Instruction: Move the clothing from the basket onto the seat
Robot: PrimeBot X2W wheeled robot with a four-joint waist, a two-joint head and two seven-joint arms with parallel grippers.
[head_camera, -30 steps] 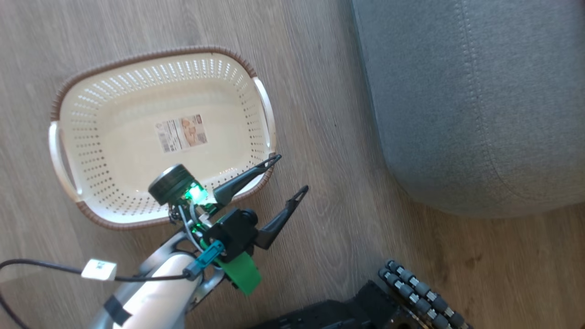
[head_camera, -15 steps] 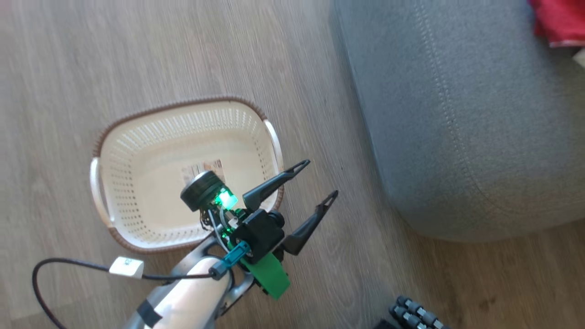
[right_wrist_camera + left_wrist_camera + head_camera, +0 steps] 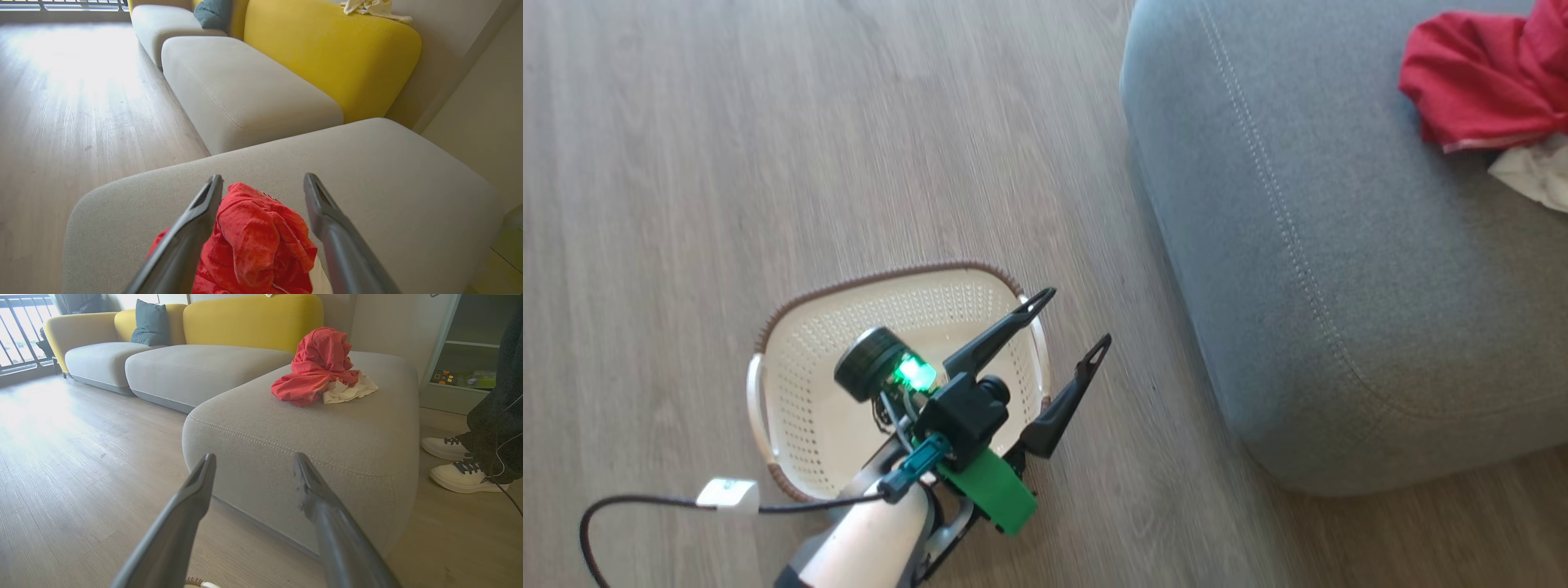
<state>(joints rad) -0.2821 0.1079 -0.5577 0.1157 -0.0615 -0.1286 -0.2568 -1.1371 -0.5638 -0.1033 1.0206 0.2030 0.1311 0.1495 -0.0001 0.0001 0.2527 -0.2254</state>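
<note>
Between the fingers of the right gripper (image 3: 263,178), which stand wide apart and hold nothing, the clothing (image 3: 253,232) lies as a crumpled red heap on the seat (image 3: 388,171), toward 6 o'clock in the right wrist view. A white cloth (image 3: 1531,171) touches the heap at its 5 o'clock in the head view. The left gripper (image 3: 1074,318), equally spread and empty, hangs over the 3 o'clock rim of the basket (image 3: 800,384), pointing to 1 o'clock. What shows of the basket's floor is bare, though the arm hides part of it. A person's shoes (image 3: 466,477) rest on the floor at 3 o'clock in the left wrist view, near the seat. The step in hand looks like clearing the right gripper off the pile. It is best raised straight up with the fingers spread, so no fold catches and drags toward the seat's edge. The hidden part of the basket needs a look, and any swing should avoid the person.
</note>
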